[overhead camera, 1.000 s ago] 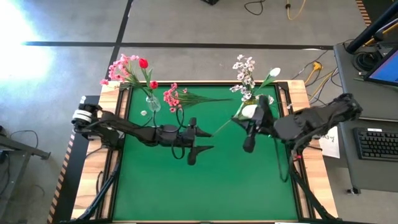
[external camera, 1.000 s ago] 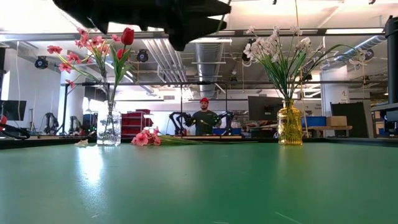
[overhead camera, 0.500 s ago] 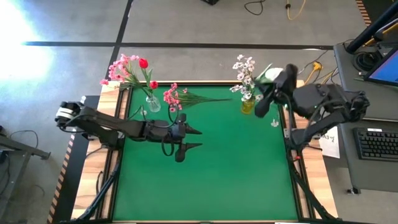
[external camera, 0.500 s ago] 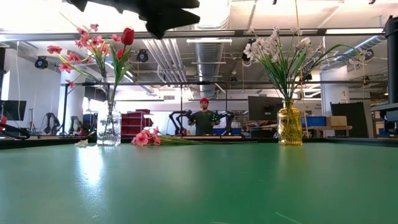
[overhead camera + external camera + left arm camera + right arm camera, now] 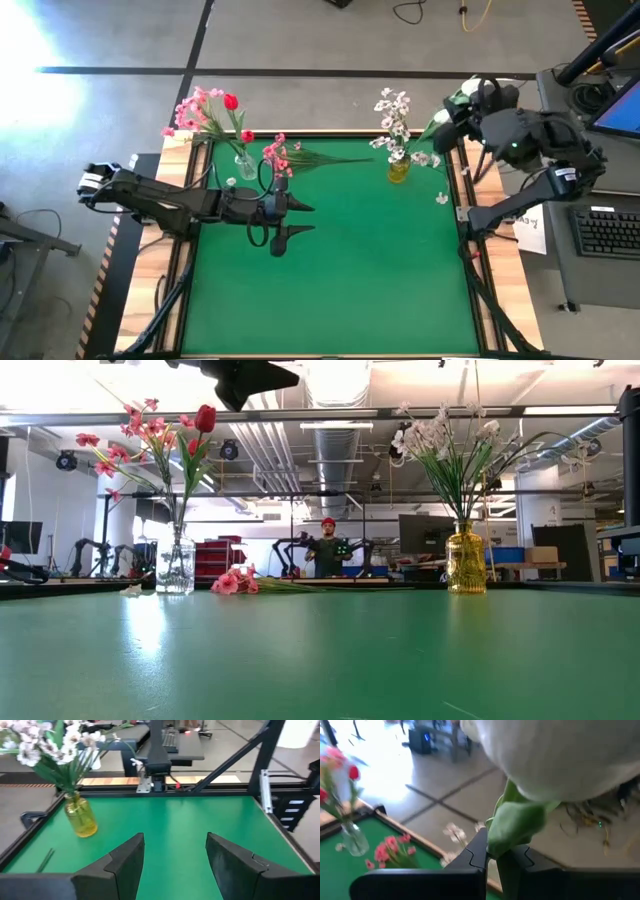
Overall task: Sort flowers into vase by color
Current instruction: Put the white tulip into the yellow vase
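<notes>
**Inspector:** Report the flowers first.

**Assistant:** A white tulip bud (image 5: 555, 755) is held by the right gripper (image 5: 502, 856), jaws clamped on its green stem just under the bud. In the high view that bud (image 5: 458, 98) sits beyond the far right corner of the tabletop (image 5: 340, 290), above and to the right of the yellow vase (image 5: 398, 171).

**Inspector:** Contents of that vase?

**Assistant:** Small white blossom sprays (image 5: 392, 108) on green stems. The vase stands upright at the far edge, right of centre.

**Inspector:** And the coloured ones?

**Assistant:** The clear glass vase (image 5: 175, 568) near the far left corner holds red buds (image 5: 205, 417) and pink blossom sprays (image 5: 135, 422). One more pink spray (image 5: 277, 155) lies flat on the green surface just to the right of that vase, its stem (image 5: 325, 157) pointing toward the yellow vase.

**Inspector:** Left arm?

**Assistant:** The left gripper (image 5: 296, 220) hangs over the left half of the tabletop, near the lying pink spray but apart from it. Its jaws stand apart with nothing between them; the wrist view shows only green surface in the gap.

**Inspector:** Surroundings?

**Assistant:** A person (image 5: 327, 550) stands in the room behind the table. A keyboard (image 5: 608, 230) lies on a desk to the right.
</notes>
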